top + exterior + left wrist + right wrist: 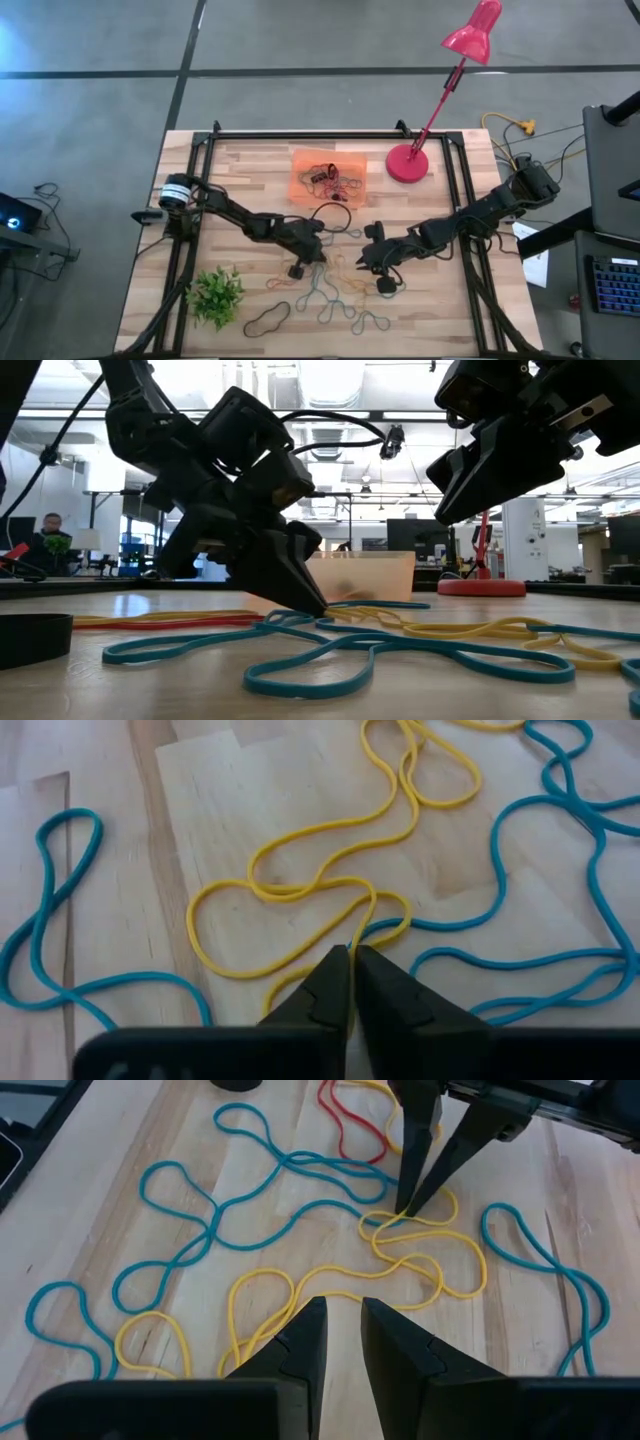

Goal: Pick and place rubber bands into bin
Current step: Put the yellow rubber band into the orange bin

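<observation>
My left gripper (352, 952) is pinched tight on a yellow rubber band (300, 890) at its tips, my right gripper (340, 1308) hangs slightly parted, holding nothing, and no writing is legible.

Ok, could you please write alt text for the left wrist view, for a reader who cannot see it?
The left gripper is shut on a yellow rubber band lying twisted on the wooden table. Blue rubber bands curl on both sides of it.
</observation>
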`<action>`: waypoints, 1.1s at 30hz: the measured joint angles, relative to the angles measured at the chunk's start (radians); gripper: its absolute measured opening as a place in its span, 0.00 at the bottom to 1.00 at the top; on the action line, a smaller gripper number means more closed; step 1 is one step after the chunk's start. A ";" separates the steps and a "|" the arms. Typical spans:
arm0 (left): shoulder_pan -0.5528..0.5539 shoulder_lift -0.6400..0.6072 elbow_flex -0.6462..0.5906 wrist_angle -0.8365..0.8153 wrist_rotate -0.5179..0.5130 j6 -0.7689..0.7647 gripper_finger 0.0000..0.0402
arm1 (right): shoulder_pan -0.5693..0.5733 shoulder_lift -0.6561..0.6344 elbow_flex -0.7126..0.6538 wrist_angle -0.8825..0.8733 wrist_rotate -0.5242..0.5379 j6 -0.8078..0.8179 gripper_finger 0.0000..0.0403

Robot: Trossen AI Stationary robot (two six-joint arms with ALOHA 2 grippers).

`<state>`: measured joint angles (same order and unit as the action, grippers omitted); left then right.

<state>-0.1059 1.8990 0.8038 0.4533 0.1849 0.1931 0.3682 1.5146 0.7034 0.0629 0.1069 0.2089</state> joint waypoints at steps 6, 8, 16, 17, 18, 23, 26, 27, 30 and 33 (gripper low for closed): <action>0.003 -0.040 -0.004 -0.009 -0.019 0.001 0.00 | 0.000 0.000 0.000 -0.002 0.000 0.000 0.14; 0.002 -0.064 -0.004 -0.006 -0.017 0.000 0.00 | 0.000 0.000 0.000 -0.003 0.000 0.000 0.14; 0.002 -0.138 -0.011 -0.008 -0.010 -0.004 0.00 | 0.000 0.000 0.000 -0.005 0.000 -0.003 0.14; 0.001 -0.145 -0.011 -0.011 -0.010 -0.003 0.00 | 0.000 0.000 -0.001 -0.005 0.000 -0.003 0.14; 0.001 -0.152 -0.012 -0.019 -0.011 -0.003 0.00 | 0.000 0.000 -0.002 -0.006 0.000 -0.003 0.14; 0.000 -0.187 -0.013 -0.024 -0.088 0.010 0.00 | 0.000 0.000 -0.004 -0.005 -0.001 -0.003 0.14; 0.001 -0.221 -0.013 -0.024 -0.136 0.040 0.00 | 0.000 0.000 -0.004 -0.005 0.000 -0.003 0.14; 0.002 -0.236 -0.013 -0.023 -0.148 0.052 0.00 | 0.000 0.000 -0.004 -0.006 -0.001 -0.003 0.14; 0.001 -0.284 -0.012 -0.018 -0.195 0.087 0.00 | 0.000 0.000 -0.004 -0.006 -0.001 -0.003 0.14; 0.001 -0.341 -0.012 -0.017 -0.248 0.124 0.00 | 0.000 0.000 -0.004 -0.006 -0.001 -0.003 0.14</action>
<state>-0.1047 1.5583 0.7918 0.4362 -0.0628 0.3172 0.3683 1.5146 0.6991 0.0570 0.1062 0.2062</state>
